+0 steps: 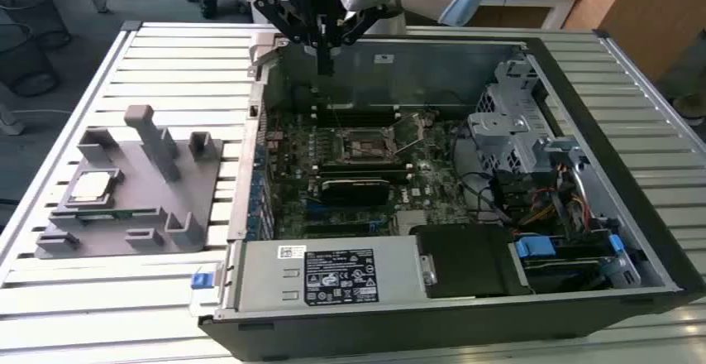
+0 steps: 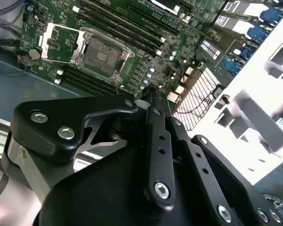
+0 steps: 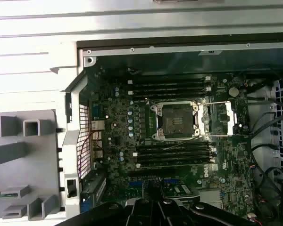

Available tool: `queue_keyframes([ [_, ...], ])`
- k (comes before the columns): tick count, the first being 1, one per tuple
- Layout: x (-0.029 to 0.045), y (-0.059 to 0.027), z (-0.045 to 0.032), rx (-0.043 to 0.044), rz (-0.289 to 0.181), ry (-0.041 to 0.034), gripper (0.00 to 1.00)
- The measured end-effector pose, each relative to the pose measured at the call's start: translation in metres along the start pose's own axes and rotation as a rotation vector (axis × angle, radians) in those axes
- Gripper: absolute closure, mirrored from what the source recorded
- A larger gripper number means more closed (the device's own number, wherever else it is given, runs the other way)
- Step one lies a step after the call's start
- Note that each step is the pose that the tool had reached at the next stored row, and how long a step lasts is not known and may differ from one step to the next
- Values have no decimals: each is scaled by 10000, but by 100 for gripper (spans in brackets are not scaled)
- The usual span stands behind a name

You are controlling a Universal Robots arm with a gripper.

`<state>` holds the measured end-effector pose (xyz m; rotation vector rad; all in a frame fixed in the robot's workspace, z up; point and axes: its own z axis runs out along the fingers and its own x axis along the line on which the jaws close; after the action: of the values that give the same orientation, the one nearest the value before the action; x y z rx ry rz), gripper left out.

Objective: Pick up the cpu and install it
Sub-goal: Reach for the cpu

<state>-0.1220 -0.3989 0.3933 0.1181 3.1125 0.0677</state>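
The cpu (image 1: 91,186), a small square chip with a shiny silver top, lies on the grey fixture (image 1: 144,207) at the exterior view's left, outside the computer case. My gripper (image 1: 326,66) hangs above the case's back wall, far from the cpu, with its black fingers pressed together and nothing between them. The motherboard's cpu socket (image 1: 364,145) is empty and its metal frame is swung open. Both wrist views show this socket (image 2: 101,54) (image 3: 177,120) beyond the gripper (image 2: 153,96) (image 3: 151,200), with the lifted load plate (image 3: 221,117) beside it.
The open computer case (image 1: 617,132) sits on a slatted metal table (image 1: 165,58). A green memory stick (image 1: 105,213) lies in the fixture beside the cpu. Drive cages and cables (image 1: 518,149) fill the case's right side, and a power supply (image 1: 331,277) stands at its front.
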Motion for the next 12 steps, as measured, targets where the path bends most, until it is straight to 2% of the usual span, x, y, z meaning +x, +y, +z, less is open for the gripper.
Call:
queue_keyframes([
  [5, 8, 0, -1, 2, 0, 1, 89],
  [12, 85, -6, -2, 1, -1, 0, 89],
])
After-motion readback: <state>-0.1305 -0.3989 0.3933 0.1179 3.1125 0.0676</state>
